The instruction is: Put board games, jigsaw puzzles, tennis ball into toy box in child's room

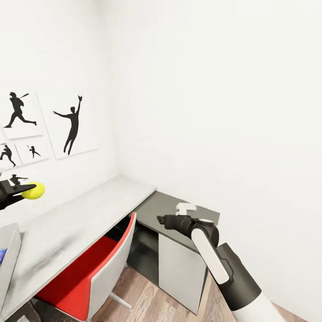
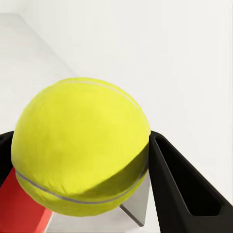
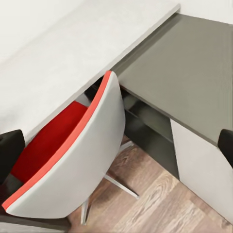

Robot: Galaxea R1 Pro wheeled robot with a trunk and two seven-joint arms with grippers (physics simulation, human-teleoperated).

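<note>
tennis ball (image 1: 34,190): yellow-green, held in the air above the left end of the counter, close to the wall with the pictures
left gripper (image 1: 22,190): at the head view's left edge, jaws closed against the ball; in the wrist view the ball (image 2: 80,145) sits between the two black fingers (image 2: 182,187)
toy box (image 1: 8,259): a grey sloping edge at the lower left, on the counter, below the held ball
counter (image 1: 76,219): white top running along the wall into the corner, joined there by a lower dark grey section (image 1: 165,208)
right gripper (image 1: 161,220): hangs in front of the dark grey section, holding nothing; I cannot tell how far its jaws are open
chair (image 1: 96,268): red seat, white shell, tucked under the counter
</note>
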